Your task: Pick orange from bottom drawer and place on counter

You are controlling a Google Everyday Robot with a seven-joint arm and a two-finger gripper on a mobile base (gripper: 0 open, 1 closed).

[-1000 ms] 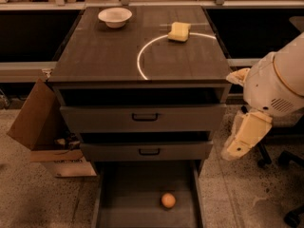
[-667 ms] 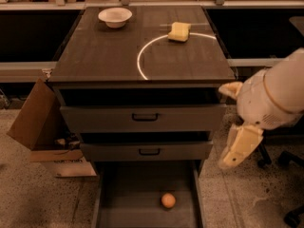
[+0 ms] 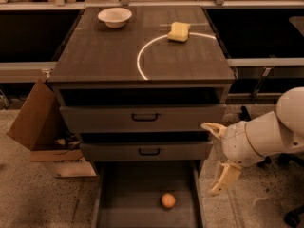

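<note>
Compared with the frame a second earlier, the gripper [image 3: 208, 159] had been brought lower and further left. It was placed to the right of the cabinet, level with the gap between the middle drawer [image 3: 118, 152] and the bottom drawer [image 3: 101, 201], where before it had been held beside the top drawer [image 3: 99, 118]. Its two pale fingers [image 3: 224, 178] were spread wide apart, one above the other, and nothing was held between them. The orange [image 3: 167, 200] had not been shifted. It was seen resting on the floor of the bottom drawer, right of centre, well apart from the gripper. The rest of the scene was unchanged. One orange, one white bowl [image 3: 114, 17] and one yellow sponge [image 3: 179, 31] were counted, the bowl and sponge both set on the counter [image 3: 99, 56]. The sponge was laid on the single white arc [image 3: 141, 57]. Three drawers were counted, the lowest pulled fully out and the upper two apparently pulled out only slightly, though the shadow made this hard to judge. Two dark handles [image 3: 145, 117] and one cardboard box [image 3: 35, 122], to the left of the cabinet, were also counted.
</note>
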